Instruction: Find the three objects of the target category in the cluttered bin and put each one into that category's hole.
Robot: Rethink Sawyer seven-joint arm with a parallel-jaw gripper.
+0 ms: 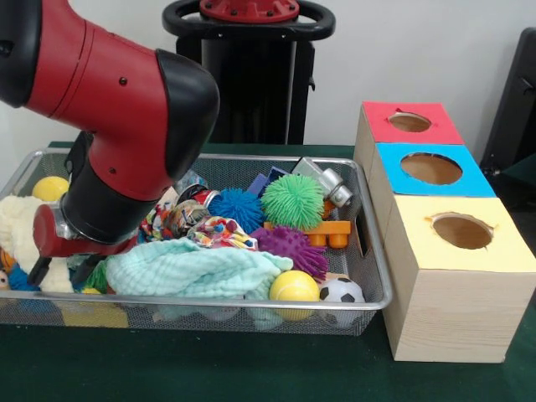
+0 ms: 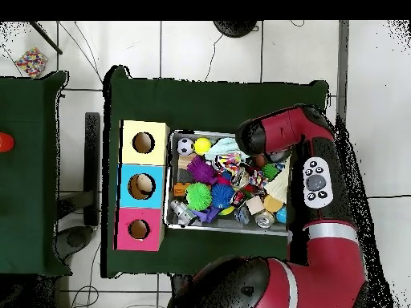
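Observation:
A wire mesh bin (image 1: 167, 311) holds a heap of toys. In it lie a green spiky ball (image 1: 292, 201), a blue spiky ball (image 1: 237, 207) and a purple spiky ball (image 1: 291, 245). A yellow ball (image 1: 294, 287) and a small soccer ball (image 1: 342, 291) rest at its front right corner. A wooden box to the right has a red-topped hole (image 1: 409, 122), a blue-topped hole (image 1: 431, 168) and a yellow-topped hole (image 1: 461, 231). My gripper (image 1: 46, 255) is down in the bin's left end beside a cream plush (image 1: 18, 230); the arm hides most of it.
A mint cloth (image 1: 193, 268) and a patterned cloth (image 1: 219, 232) cover the middle of the heap. An orange toy (image 1: 331, 230), a grey toy (image 1: 328, 181) and another yellow ball (image 1: 50, 188) also lie in the bin (image 2: 225, 227). From above, the arm (image 2: 277, 132) covers its right part.

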